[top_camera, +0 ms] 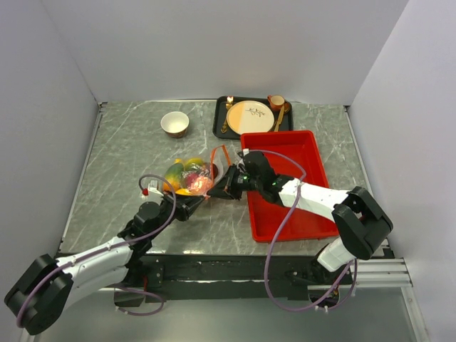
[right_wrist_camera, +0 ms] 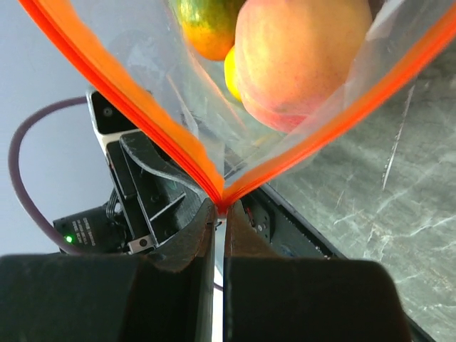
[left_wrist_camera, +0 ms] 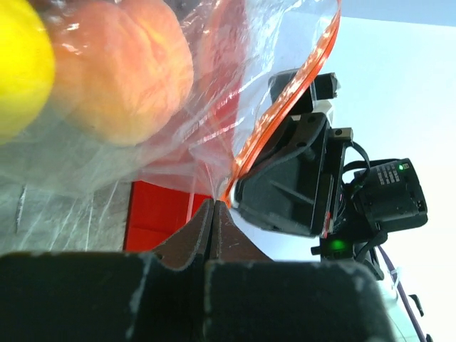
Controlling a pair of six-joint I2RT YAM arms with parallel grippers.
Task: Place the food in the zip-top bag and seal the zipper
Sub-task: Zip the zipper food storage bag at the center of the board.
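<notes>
Now | left gripper pinches thin orange zipper | right gripper clamps same strip | crinkly clear bag, round peach inside

The left arm lies low, stretched from its base at the near left diagonally inward. The left gripper has its fingers pressed tight together, nipping one end of the zipper. The right arm folds at a raised elbow and reaches to the left. The right gripper is clamped just as tight on the same end of the zipper. The two grippers face each other, close together.
</notes>
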